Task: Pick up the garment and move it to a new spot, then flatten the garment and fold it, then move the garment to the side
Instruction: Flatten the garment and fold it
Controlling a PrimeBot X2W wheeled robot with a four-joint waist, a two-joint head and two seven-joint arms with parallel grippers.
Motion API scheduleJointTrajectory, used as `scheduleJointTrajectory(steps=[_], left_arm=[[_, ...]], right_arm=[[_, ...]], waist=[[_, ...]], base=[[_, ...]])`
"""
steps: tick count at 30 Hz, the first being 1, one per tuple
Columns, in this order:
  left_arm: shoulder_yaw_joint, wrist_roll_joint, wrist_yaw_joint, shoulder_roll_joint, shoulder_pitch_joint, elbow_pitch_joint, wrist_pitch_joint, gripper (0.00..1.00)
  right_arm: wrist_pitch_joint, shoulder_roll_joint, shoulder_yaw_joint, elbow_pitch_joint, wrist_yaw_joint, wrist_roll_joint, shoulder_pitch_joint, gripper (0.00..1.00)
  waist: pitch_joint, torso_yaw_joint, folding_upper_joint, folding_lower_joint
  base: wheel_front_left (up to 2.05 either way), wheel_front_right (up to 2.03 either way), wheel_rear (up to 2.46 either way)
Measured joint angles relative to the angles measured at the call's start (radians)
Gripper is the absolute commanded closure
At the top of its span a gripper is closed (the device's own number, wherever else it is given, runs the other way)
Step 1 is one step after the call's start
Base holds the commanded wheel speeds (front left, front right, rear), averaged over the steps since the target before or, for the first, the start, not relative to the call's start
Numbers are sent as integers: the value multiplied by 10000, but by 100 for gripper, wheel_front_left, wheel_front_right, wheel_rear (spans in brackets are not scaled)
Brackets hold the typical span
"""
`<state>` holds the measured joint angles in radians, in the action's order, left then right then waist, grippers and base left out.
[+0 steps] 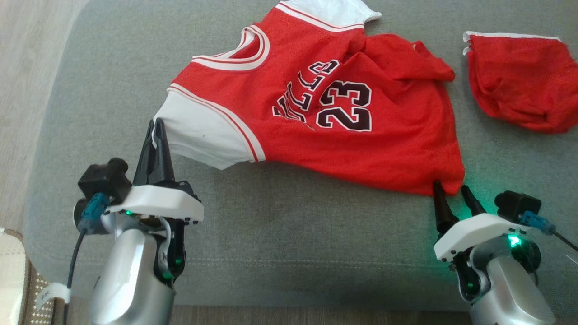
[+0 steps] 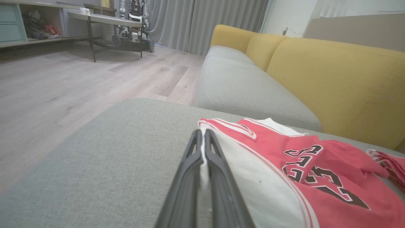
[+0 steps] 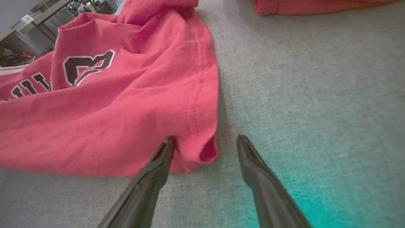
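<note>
The garment [image 1: 325,113], a red jersey with white sleeves and the number 23, lies spread on the grey cushion [image 1: 280,234]. My left gripper [image 1: 157,124] is shut on the edge of the jersey's white sleeve [image 1: 198,131], which is lifted a little; the left wrist view shows white cloth pinched between the fingers [image 2: 202,148]. My right gripper [image 1: 450,188] stands open at the jersey's lower right hem corner [image 3: 205,152], which sits between the two fingers in the right wrist view, with the left fingertip [image 3: 167,142] touching the cloth.
A second red cloth piece with white trim [image 1: 519,85] lies at the cushion's far right. The yellow sofa back [image 2: 332,79] rises behind. Wooden floor [image 2: 63,82] lies to the left, beyond the cushion's edge, with a table [image 2: 104,22] and shelves farther off.
</note>
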<state>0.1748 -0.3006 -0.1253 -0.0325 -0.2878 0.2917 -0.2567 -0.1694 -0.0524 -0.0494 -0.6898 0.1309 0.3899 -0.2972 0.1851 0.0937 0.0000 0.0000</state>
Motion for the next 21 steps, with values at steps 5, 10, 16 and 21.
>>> scheduleJointTrajectory(steps=[5, 10, 16, 21], left_arm=[[31, 0, -67, 0, -2, -75, 0, 100], [44, 0, -69, 0, -1, -98, 0, 100], [48, 0, -69, 0, 1, -98, 0, 100], [58, 0, -65, 2, 2, -98, 0, 100]], right_arm=[[-115, -2, 82, -209, 0, 6, -178, 0], [-171, -15, 242, -487, 0, 77, -316, 0], [-100, -52, 485, -777, 0, 215, -495, 59], [40, -98, 662, -953, 0, 339, -617, 100]], waist=[[39, 100, 0, 0], [-21, 195, 0, 0], [-72, 258, 0, 0], [-84, 282, 0, 0]], base=[[0, 0, 0], [0, 0, 0], [0, 0, 0], [0, 0, 0]])
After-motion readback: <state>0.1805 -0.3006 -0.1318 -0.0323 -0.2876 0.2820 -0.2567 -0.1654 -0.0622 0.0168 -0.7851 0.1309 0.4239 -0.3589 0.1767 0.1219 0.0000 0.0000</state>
